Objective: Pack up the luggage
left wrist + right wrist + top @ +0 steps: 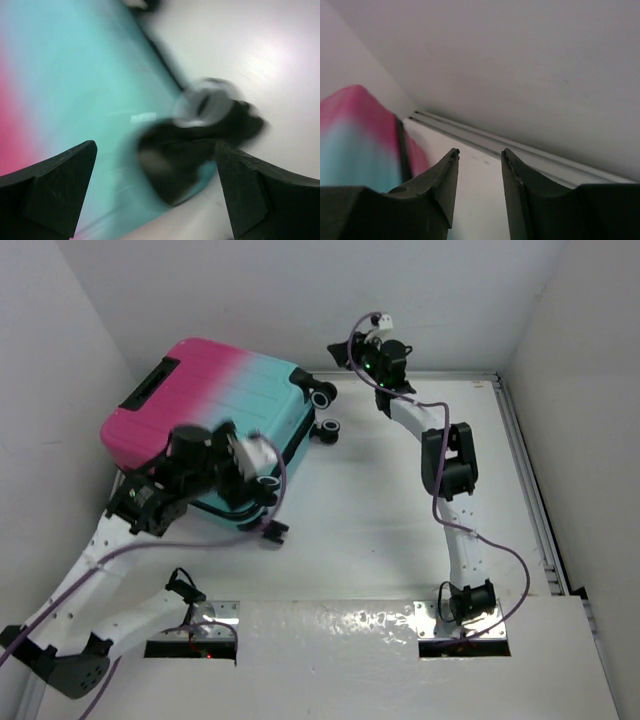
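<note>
Overhead, the closed suitcase (215, 405) lies flat on the table (380, 520), pink at one end and turquoise at the other, with a black handle (152, 385) on its pink end. Only this view shows both arms at once: the left one bends up over the near long edge of the suitcase, and the right one reaches far back, ending just behind the far 2 of the 4 wheels (322, 397) at the turquoise end.

The left wrist view is blurred. The left gripper (156, 145) has its 2 fingers (55, 180) spread wide, with nothing pinched. Straight ahead of it, between the fingers, sits a black wheel with a pale ring (207, 107); I cannot tell whether the fingers touch it. The turquoise shell fills the space ahead and to the left of the gripper, turning pink at the far left, and bare table shows ahead to its right. The overhead view cannot show this gap, since the wrist hides the fingertips.

The right wrist view shows the right gripper (480, 151) with its fingers a narrow gap apart and nothing between them. Ahead of it stands the plain wall (520, 60). The suitcase corner is to the left of the fingers, apart from them, with pink above turquoise.
</note>
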